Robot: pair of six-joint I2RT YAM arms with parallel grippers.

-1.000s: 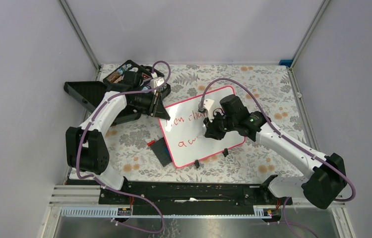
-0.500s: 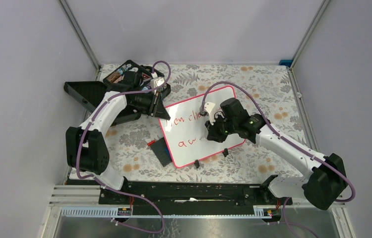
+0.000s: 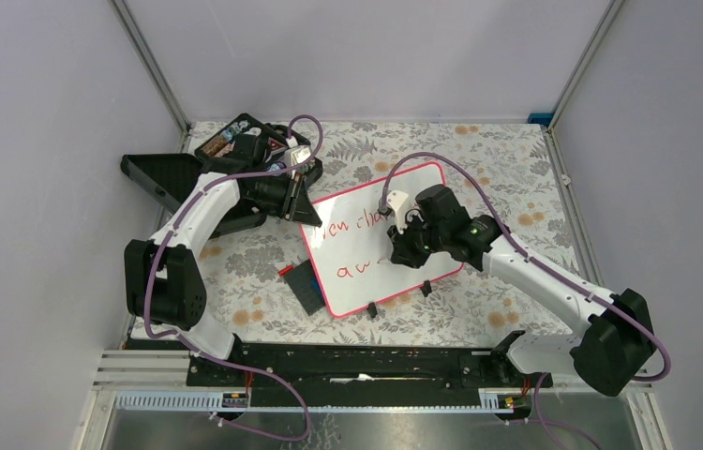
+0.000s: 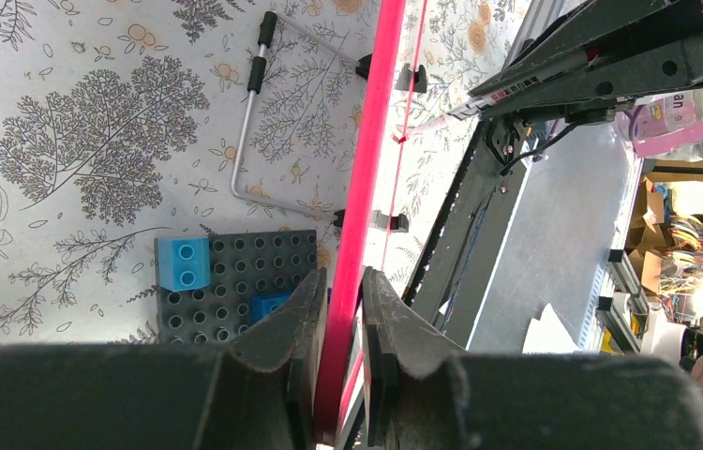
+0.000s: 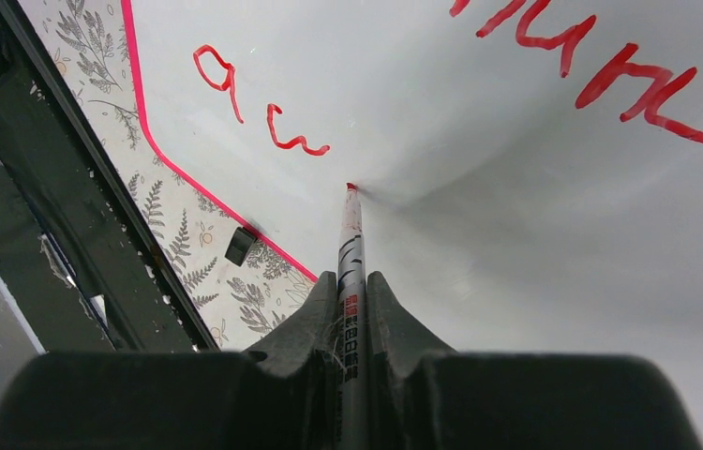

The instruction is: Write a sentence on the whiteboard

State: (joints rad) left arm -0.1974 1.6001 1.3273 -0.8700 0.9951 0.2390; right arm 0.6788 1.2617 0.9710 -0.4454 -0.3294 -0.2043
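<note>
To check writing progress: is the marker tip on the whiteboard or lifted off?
On, it seems: in the right wrist view the marker tip meets its shadow on the whiteboard.

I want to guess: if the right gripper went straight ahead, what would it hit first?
The whiteboard. The right gripper holds a marker whose tip seems to touch it.

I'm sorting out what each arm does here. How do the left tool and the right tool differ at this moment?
The left tool pinches the whiteboard by its pink frame; the right tool pinches a marker. The left tool sits at the board's border; the right tool hangs over its white face, the marker tip on it beside the red letters. Both are shut on something thin.
</note>
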